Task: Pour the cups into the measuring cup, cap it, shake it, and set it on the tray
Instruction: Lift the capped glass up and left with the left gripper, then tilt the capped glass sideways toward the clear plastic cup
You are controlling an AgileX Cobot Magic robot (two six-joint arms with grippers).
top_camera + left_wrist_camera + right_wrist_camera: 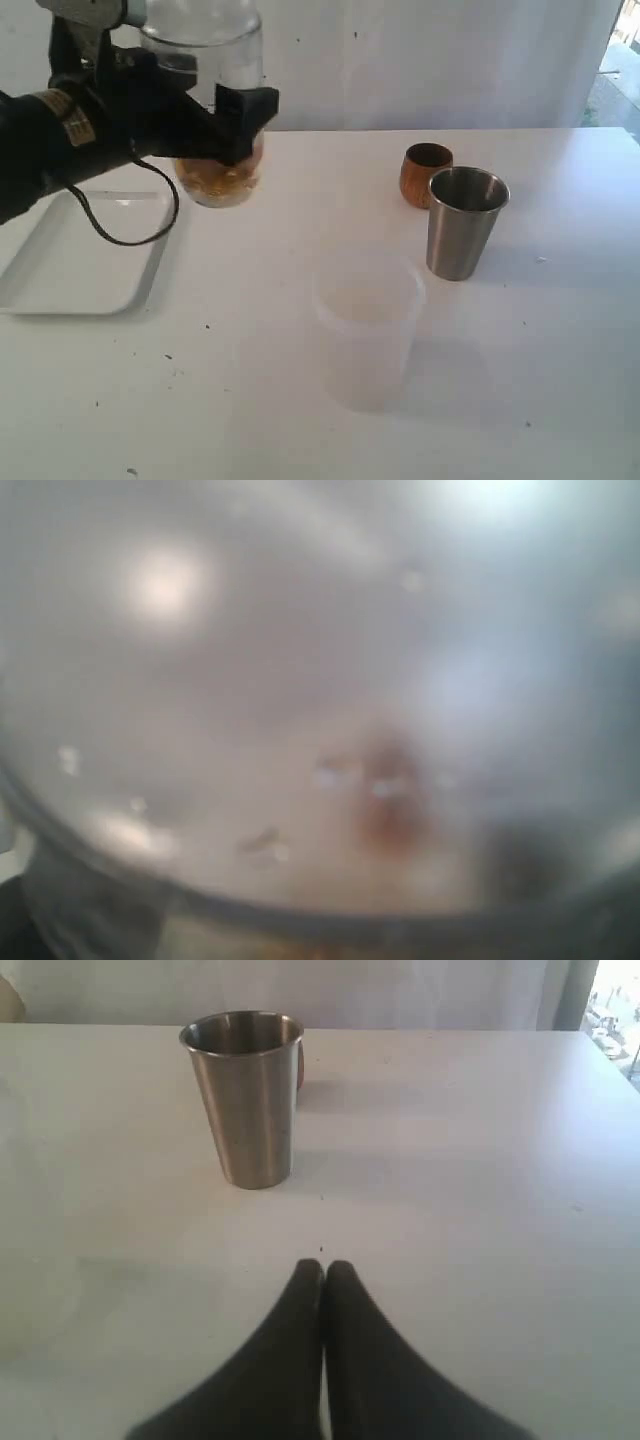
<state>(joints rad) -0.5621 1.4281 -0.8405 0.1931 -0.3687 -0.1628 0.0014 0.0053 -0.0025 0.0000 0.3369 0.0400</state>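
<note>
Clamping measuring cup from side, left claw; right claw closed.

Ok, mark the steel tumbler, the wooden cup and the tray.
steel tumbler [463, 230]: exterior view, middle of its side wall.
wooden cup [416, 184]: exterior view, front of its body.
tray [85, 255]: exterior view, bare floor.

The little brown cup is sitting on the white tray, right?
Not quite. The brown wooden cup sits on the table, beside the steel cup, and the tray is off to the other side. The exterior view shows it.
</note>
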